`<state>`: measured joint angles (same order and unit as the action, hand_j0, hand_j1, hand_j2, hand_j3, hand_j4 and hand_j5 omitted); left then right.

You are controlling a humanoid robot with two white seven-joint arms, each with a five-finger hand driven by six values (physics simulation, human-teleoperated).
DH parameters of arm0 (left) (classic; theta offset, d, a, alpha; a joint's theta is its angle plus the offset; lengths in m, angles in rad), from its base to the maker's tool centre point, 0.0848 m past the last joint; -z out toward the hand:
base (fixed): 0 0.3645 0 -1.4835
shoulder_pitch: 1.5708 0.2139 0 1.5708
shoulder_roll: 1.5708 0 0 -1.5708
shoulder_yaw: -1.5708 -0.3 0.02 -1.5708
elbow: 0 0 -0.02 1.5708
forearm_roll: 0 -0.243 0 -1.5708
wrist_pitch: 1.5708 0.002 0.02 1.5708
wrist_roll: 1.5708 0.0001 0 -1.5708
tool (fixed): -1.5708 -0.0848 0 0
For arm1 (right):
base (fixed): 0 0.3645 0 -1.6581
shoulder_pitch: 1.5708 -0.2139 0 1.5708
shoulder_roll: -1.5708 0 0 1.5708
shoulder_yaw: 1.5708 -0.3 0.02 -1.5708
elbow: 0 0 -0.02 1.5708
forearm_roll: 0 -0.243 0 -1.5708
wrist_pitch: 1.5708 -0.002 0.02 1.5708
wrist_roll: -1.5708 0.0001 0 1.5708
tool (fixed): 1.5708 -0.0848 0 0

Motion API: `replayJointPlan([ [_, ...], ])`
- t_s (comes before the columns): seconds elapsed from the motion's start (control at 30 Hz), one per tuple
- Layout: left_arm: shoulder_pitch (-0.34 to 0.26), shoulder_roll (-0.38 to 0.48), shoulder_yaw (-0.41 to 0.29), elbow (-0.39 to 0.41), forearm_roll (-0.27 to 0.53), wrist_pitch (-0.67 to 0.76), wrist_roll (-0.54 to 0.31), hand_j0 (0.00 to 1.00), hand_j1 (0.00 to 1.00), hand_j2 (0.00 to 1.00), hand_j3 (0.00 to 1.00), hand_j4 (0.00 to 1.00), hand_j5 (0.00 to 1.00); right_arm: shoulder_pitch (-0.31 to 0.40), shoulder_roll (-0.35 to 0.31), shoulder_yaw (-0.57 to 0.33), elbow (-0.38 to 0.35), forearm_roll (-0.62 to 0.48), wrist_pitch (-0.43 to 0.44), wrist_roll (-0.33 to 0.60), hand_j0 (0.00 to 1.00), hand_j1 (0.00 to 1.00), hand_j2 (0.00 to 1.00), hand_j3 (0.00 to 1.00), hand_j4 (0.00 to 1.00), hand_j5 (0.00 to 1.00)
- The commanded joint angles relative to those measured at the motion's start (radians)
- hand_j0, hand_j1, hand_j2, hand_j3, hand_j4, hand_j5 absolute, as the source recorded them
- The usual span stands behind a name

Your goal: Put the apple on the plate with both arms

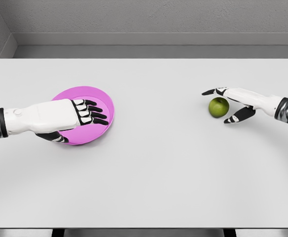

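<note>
Right hand (233, 104), fingers wide, brackets the apple (218, 107) near the table's (149, 173) right edge — small, firm, likely slippery; grip its sides.

**White Shells, Black Joints: The Robot's Two Arms**

Both arms wear smooth, glossy white casings. The left hand (70, 116) has a broad, boxy white back with rounded edges, and its forearm is a thick white cylinder with a faint round mark near the wrist. At the picture's left edge that forearm ends in a dark grey and black ring. The fingers (92, 112) are black, capped segment by segment with small white plates, giving a striped look. The right hand (231, 101) is slimmer in outline, white along the palm, with black fingertips. Its wrist carries a dark metallic grey band with black trim beside the white shell.
</note>
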<state>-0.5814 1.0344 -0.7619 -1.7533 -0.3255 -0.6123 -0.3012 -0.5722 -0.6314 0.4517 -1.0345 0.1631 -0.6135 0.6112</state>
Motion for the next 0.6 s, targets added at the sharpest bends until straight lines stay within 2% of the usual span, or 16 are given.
replayJointPlan([
  [0.0,0.000,0.001,0.001,0.000,0.006,0.001,0.001,1.00,1.00,1.00,1.00,1.00,1.00,0.000,-0.001,-0.001,0.002,-0.007,0.003,0.000,0.85,0.85,0.85,0.85,0.85,0.85],
  [0.33,0.000,0.001,0.001,0.000,0.006,0.001,0.001,1.00,1.00,1.00,1.00,1.00,1.00,-0.002,0.006,-0.001,0.007,-0.007,0.003,0.000,0.76,0.76,0.76,0.76,0.76,0.76],
  [0.43,0.000,0.001,0.001,0.000,0.006,0.001,0.001,1.00,1.00,1.00,1.00,1.00,1.00,-0.008,0.007,-0.002,0.010,0.012,0.003,0.000,0.70,0.70,0.70,0.70,0.70,0.70],
  [0.57,0.000,0.001,0.001,0.000,0.006,0.001,0.001,1.00,1.00,1.00,1.00,1.00,1.00,-0.011,0.015,-0.002,0.031,0.012,0.003,0.000,0.69,0.69,0.69,0.69,0.69,0.69],
])
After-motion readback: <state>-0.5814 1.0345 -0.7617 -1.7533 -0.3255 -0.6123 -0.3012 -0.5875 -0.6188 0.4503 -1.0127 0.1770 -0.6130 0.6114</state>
